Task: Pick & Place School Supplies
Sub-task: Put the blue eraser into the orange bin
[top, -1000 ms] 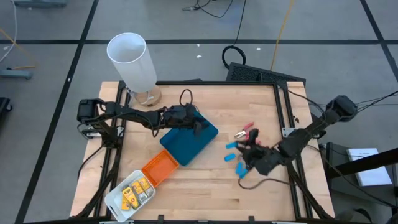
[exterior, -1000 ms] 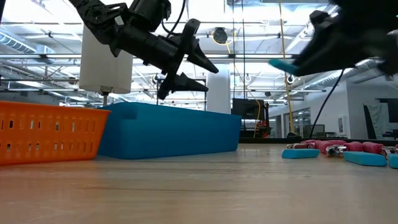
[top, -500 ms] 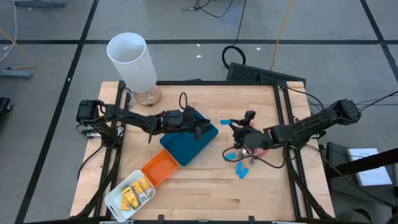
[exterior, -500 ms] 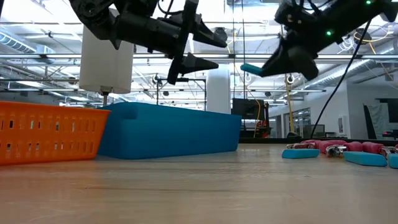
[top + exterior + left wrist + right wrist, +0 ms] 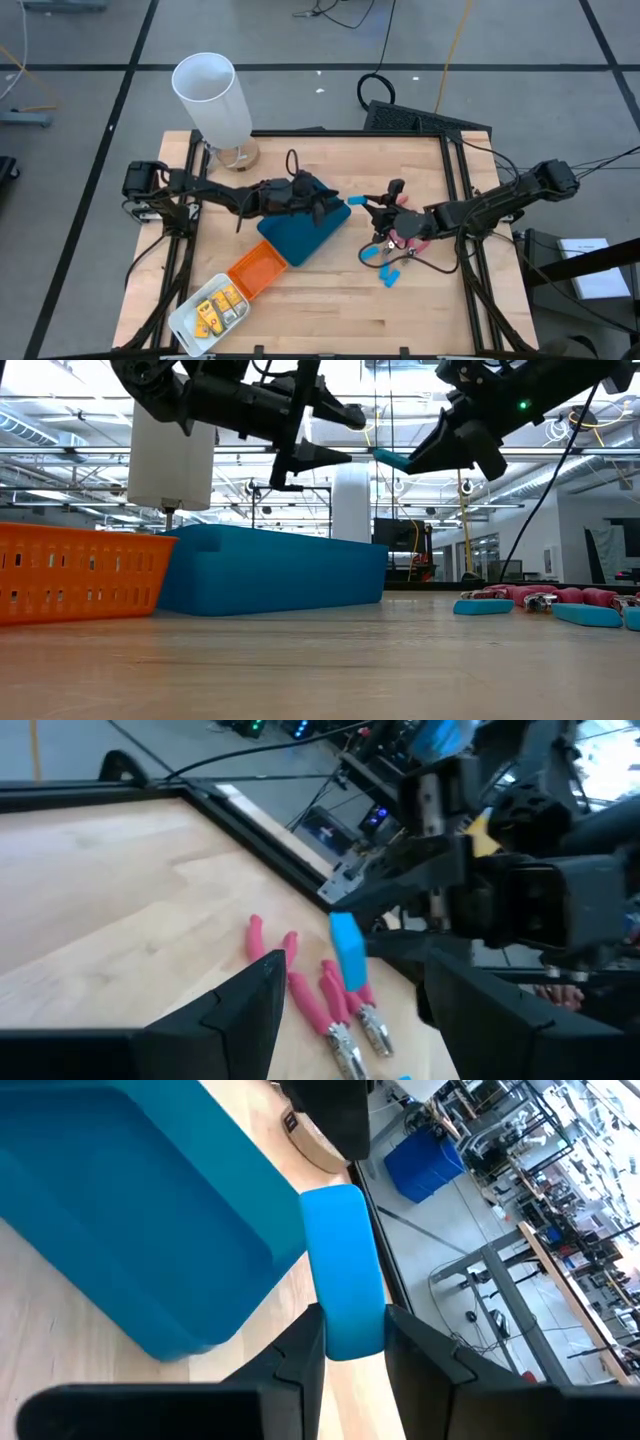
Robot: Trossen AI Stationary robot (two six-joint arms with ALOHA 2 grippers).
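Note:
My right gripper (image 5: 368, 204) is shut on a light-blue oblong piece (image 5: 356, 201) and hangs in the air just right of the teal tray (image 5: 300, 228). My left gripper (image 5: 322, 207) is open above that tray's right end, and its fingers point at the piece (image 5: 347, 952). Three more light-blue pieces (image 5: 372, 252) (image 5: 390, 273) lie flat on the table under the right arm. The pink-handled tools (image 5: 305, 990) lie beside them, partly covered by the arm in the high view. The yellow pieces (image 5: 215, 308) sit in the white tray. My right gripper pinches the light-blue piece by one end (image 5: 347, 1342) between its two fingers (image 5: 300, 1355). The rest of the piece sticks out past the fingertips toward the teal tray. The fingers come roughly level from the table's right. The piece is lifted clear of the table (image 5: 392, 458).
The orange tray (image 5: 258, 270) and the white tray (image 5: 190, 322) sit in a row with the teal one, toward the near left corner. A tall white cylinder (image 5: 212, 98) stands at the far left. Bare wood lies near the table's near edge (image 5: 330, 320).
My right gripper has carried the light-blue piece from near the other pieces, away from the table's near edge and leftward, toward the teal tray and my left gripper. My left gripper has risen a little above the tray.

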